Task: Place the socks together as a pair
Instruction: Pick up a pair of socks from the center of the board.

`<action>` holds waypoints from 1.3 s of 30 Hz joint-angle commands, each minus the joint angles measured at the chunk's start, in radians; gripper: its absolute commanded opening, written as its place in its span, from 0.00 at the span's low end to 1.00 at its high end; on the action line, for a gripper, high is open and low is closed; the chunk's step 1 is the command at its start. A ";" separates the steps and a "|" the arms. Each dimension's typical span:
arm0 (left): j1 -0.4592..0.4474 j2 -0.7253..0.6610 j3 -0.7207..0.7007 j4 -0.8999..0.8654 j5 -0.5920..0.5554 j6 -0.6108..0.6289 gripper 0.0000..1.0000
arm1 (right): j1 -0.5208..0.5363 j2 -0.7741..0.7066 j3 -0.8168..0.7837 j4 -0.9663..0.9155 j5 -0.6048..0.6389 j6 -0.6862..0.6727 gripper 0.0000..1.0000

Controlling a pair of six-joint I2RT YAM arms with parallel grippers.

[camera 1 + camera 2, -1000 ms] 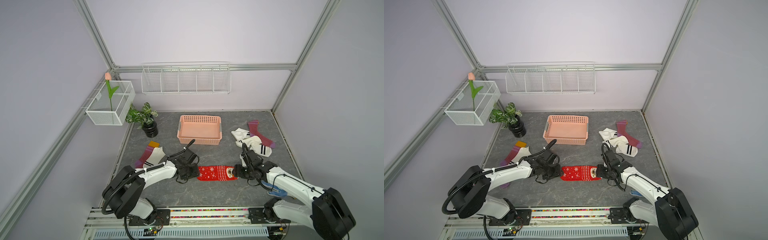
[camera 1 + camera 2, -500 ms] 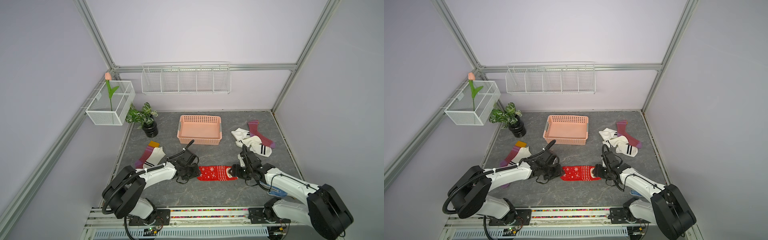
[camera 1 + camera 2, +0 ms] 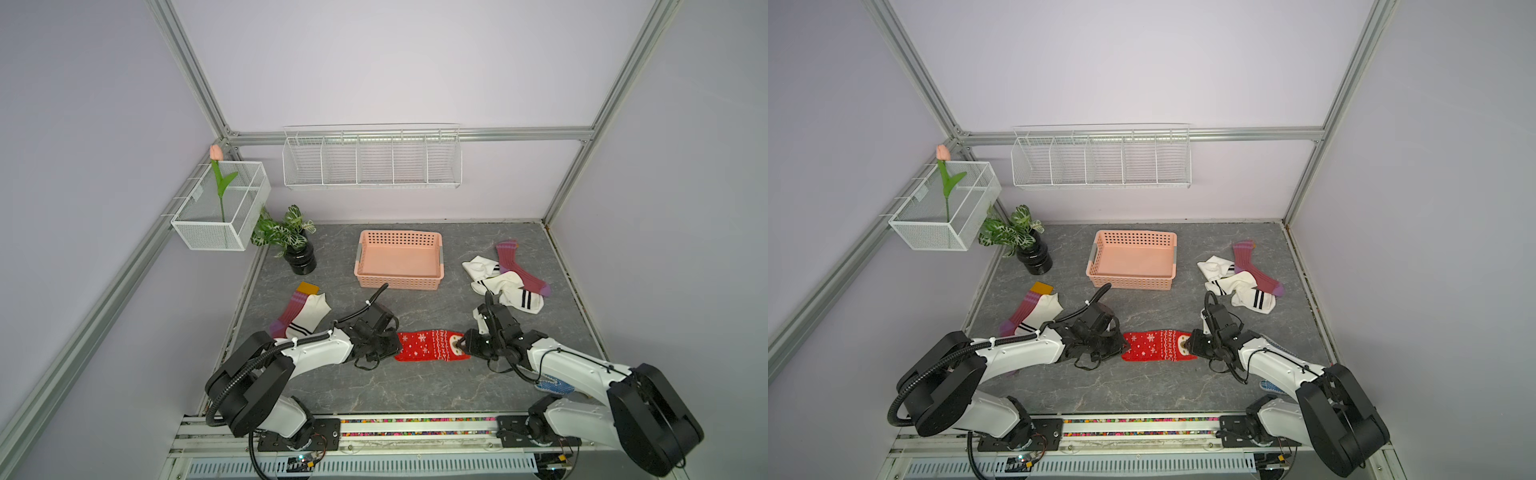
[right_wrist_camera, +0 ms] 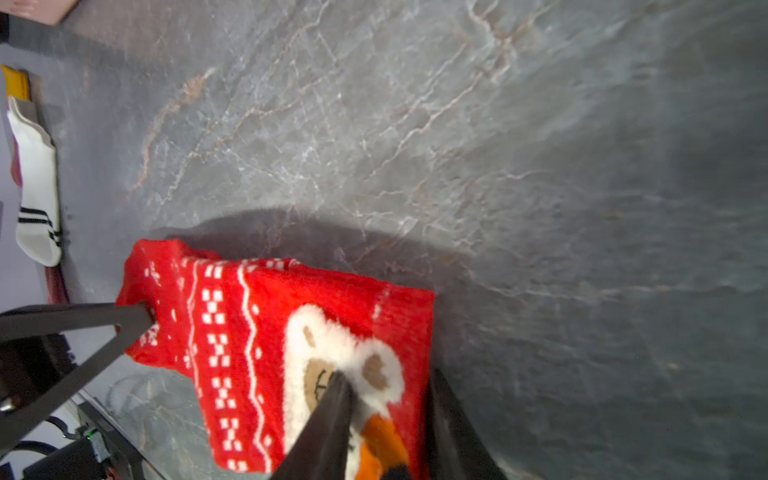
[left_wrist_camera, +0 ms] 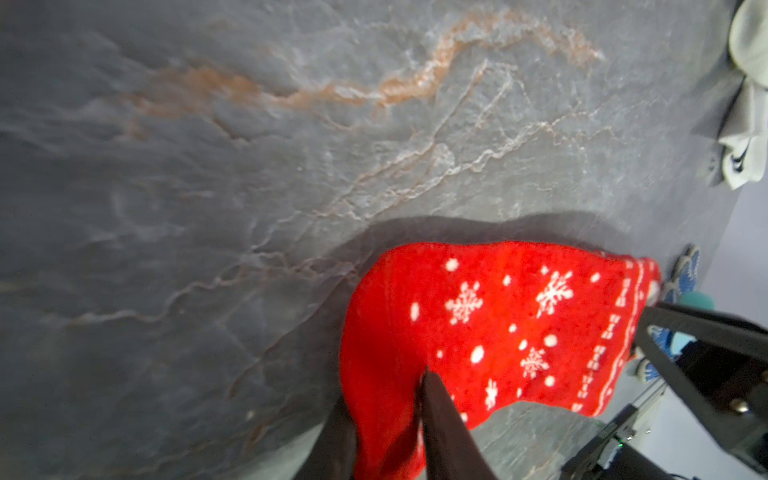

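**Red sock pinched at both ends, pairing barely begun**

The red sock lies stretched out near the front middle of the bench, between my two arms. It is a thick, fuzzy knit with white snowflakes, rows of white blocks and a plush bear face at one end. I see a single outline in both top views, and I cannot tell whether its twin lies underneath. The left end effector is pinching the snowflake end, with cloth bunched between its fingers. The right end effector is pinching the bear end. From the shadow under the cloth in both wrist views, I judge the ends are raised a little off the bench.

As I read it, no pair is visibly laid together yet. On my left, the left striped sock, smooth white with black bands, lies across the left maroon sock, which is ribbed with a mustard cuff. On the far right, the right striped sock is crumpled against the right maroon sock, which has a purple toe. Both mismatched heaps are left to sort. Behind them, the pink basket, made of perforated plastic, holds nothing.
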 commanded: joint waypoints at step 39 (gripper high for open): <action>0.201 -0.056 0.679 -0.578 -0.136 0.429 0.00 | 0.006 0.093 0.659 -0.269 0.034 -0.183 0.07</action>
